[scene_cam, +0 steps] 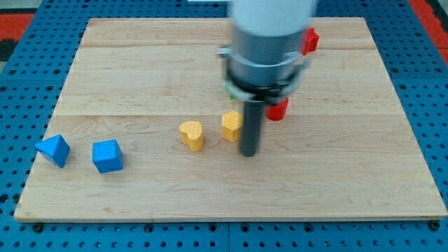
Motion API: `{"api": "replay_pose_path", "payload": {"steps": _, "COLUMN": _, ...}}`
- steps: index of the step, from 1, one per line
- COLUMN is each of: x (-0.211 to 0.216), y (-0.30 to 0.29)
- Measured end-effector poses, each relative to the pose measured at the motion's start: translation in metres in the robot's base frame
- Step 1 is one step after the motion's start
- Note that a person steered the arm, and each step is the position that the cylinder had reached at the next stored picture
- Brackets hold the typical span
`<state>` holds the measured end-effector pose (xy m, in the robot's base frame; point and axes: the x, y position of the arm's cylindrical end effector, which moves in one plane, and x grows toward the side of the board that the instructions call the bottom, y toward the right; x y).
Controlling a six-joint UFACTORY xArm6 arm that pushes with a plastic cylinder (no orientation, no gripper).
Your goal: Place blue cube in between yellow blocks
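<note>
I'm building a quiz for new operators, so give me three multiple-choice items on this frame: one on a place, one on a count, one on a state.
1. Where is my tip?
A. just right of the yellow blocks
B. beside the blue cube
C. off the board

2. How many yellow blocks show?
A. one
B. two
C. four

3. The blue cube is:
A. between the yellow blocks
B. stacked on another block
C. left of both yellow blocks

Key: 1 A, the rod ends by the right yellow block. 2 B, that and the left yellow block. 3 C, near the blue wedge-like block.
</note>
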<state>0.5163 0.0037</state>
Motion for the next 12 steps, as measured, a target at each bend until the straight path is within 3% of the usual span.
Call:
{"api": "replay_pose_path", "payload": {"steps": 2, "x": -0.028, "y": -0.093}}
{"api": "replay_pose_path", "payload": {"steps": 3, "x": -0.003, "y": -0.096}}
{"api": "replay_pose_path", "payload": {"steps": 7, "x": 0.019, "y": 0.059}}
{"api": "replay_pose_path", "payload": {"steps": 9, "x": 0.021, "y": 0.066}}
{"api": "replay_pose_path", "payload": {"steps": 11, "x": 0.031, "y": -0.009}}
{"api": "replay_pose_path", "payload": {"steps": 12, "x": 0.069, "y": -0.060}}
